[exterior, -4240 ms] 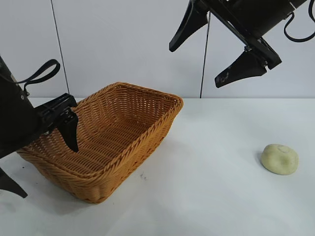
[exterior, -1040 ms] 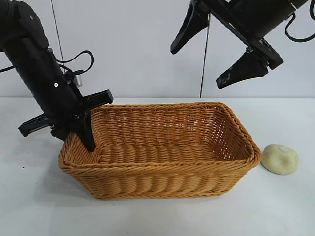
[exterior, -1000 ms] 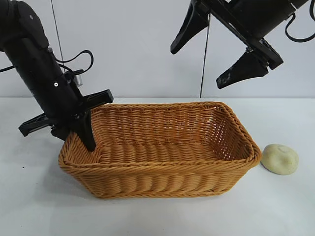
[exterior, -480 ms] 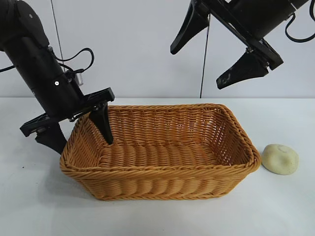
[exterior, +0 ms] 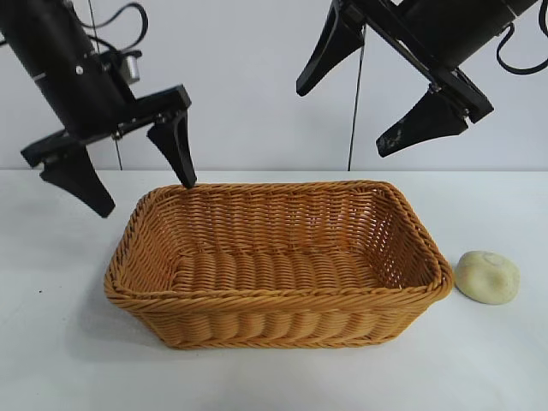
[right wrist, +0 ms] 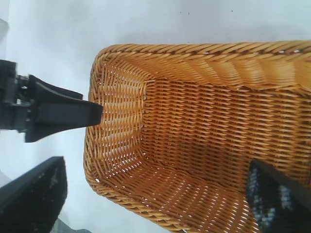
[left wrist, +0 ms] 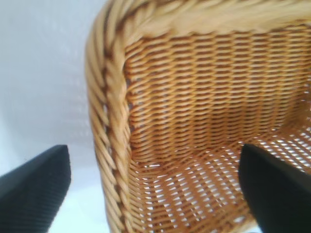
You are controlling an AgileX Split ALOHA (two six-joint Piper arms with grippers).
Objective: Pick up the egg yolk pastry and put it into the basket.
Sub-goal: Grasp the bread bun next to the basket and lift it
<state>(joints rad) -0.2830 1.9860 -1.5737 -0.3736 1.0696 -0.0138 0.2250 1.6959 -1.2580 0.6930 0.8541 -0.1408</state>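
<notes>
Exterior view showed the basket resting on the white table, long side toward the camera, with nothing visible inside it. The egg yolk pastry lay on the table just beside the basket's right end, close to the rim; contact could not be confirmed.

Left claw hung above the basket's left end, clear of the wicker. Its fingers were spread wide, one tip over the rear left corner of the rim and the other outside the basket, over bare table. It held nothing.

Right claw was raised high at the upper right, above the basket's right half, fingers spread wide and empty. It was well apart from the pastry.

Left wrist view looked down on one corner of the basket: the braided rim ran between the two dark fingertips, one over the table and one over the woven interior.

Right wrist view looked down into the basket from above, with the right arm's own fingertips at the frame's edges. The left claw appeared farther off, at the basket's far end.
</notes>
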